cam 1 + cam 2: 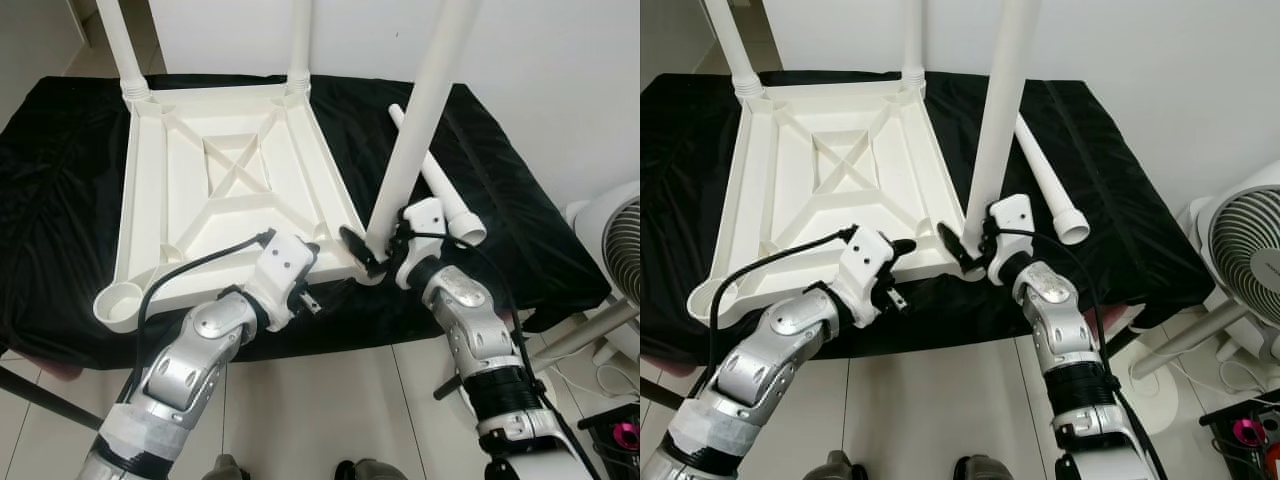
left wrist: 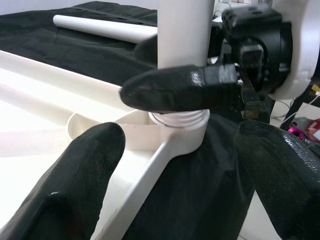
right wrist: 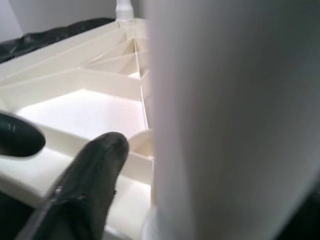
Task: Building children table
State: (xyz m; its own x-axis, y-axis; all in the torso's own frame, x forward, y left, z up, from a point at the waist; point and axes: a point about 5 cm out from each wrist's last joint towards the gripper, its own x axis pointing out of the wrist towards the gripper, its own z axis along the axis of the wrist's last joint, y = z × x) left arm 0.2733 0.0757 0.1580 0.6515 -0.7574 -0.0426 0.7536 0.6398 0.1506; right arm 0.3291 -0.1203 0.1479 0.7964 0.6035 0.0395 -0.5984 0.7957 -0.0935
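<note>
A white tabletop [image 1: 150, 200] lies upside down on a black cloth [image 1: 60, 180], with two legs [image 1: 120, 40] standing in its far corners. A third white leg [image 1: 420, 110] stands tilted in the near right corner socket [image 2: 185, 137], its threaded end [image 2: 180, 117] at the socket's rim. My right gripper [image 1: 375, 250] is open around this leg just above the socket. My left gripper [image 2: 180, 145] is open at the tabletop's near edge beside that corner, one finger [image 2: 85, 170] over the rim. A fourth leg [image 1: 440, 185] lies on the cloth to the right.
The near left corner socket [image 1: 120, 300] holds nothing. A white fan [image 1: 620, 240] stands on the floor at the right, past the cloth's edge. Pale floor tiles [image 1: 330, 400] run below the near edge of the covered surface.
</note>
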